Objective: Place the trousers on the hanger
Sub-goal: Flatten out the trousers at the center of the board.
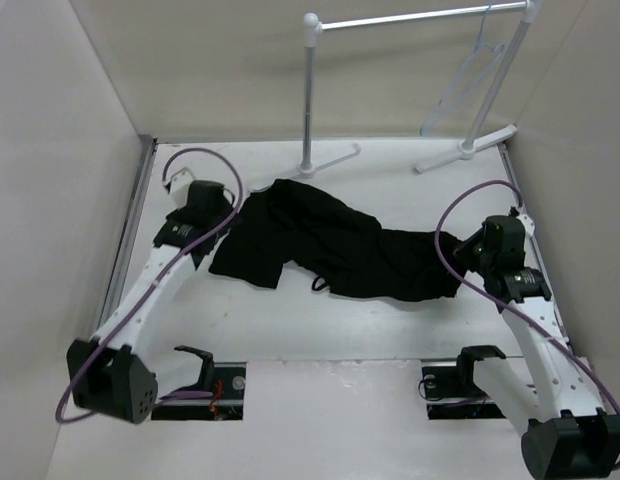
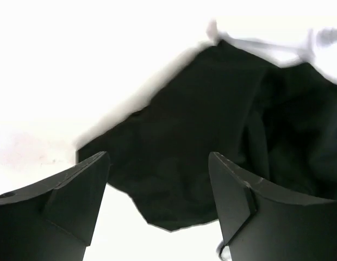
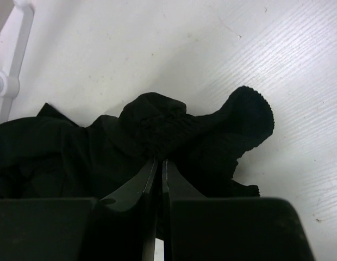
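The black trousers [image 1: 330,245] lie crumpled across the middle of the table. The pale hanger [image 1: 475,75] hangs from the right end of the rail at the back. My left gripper [image 1: 223,220] is open at the trousers' left end. In the left wrist view its fingers [image 2: 157,157] straddle a black cloth edge [image 2: 212,136] from above without holding it. My right gripper [image 1: 460,250] is at the trousers' right end. In the right wrist view it [image 3: 156,160] is shut on a bunched ribbed fold of the trousers [image 3: 163,128].
The white tubular rail stand [image 1: 310,90] stands at the back, its feet [image 1: 460,150] resting on the table's far edge; one foot shows in the right wrist view [image 3: 11,60]. Walls enclose the table on the left, right and back.
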Action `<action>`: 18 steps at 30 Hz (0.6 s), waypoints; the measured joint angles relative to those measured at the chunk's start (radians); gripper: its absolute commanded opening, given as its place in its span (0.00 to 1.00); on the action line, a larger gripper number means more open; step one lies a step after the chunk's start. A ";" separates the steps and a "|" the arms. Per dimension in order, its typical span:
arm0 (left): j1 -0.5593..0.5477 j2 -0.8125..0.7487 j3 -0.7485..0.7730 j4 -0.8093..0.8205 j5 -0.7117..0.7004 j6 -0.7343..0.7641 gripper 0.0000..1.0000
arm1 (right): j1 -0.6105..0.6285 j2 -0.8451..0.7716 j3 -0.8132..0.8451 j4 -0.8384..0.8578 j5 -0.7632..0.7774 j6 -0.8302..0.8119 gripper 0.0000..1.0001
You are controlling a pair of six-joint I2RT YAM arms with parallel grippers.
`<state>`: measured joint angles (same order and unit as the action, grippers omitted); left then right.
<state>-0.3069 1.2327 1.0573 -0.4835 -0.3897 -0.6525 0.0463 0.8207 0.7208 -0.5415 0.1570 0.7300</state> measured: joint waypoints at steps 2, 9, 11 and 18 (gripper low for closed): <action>0.056 -0.118 -0.124 0.003 0.012 -0.049 0.68 | 0.001 -0.010 -0.013 0.001 0.000 0.001 0.10; 0.071 -0.098 -0.358 -0.009 0.139 -0.162 0.71 | 0.028 -0.056 -0.065 0.000 -0.016 0.009 0.10; 0.066 -0.031 -0.362 0.027 0.159 -0.175 0.66 | 0.043 -0.058 -0.066 0.001 -0.028 0.011 0.10; 0.097 0.152 -0.362 0.216 0.181 -0.194 0.03 | 0.066 -0.077 -0.067 0.002 -0.050 0.010 0.10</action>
<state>-0.2104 1.3846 0.6949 -0.2676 -0.2089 -0.8467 0.1123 0.7433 0.6540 -0.5396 0.1074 0.7403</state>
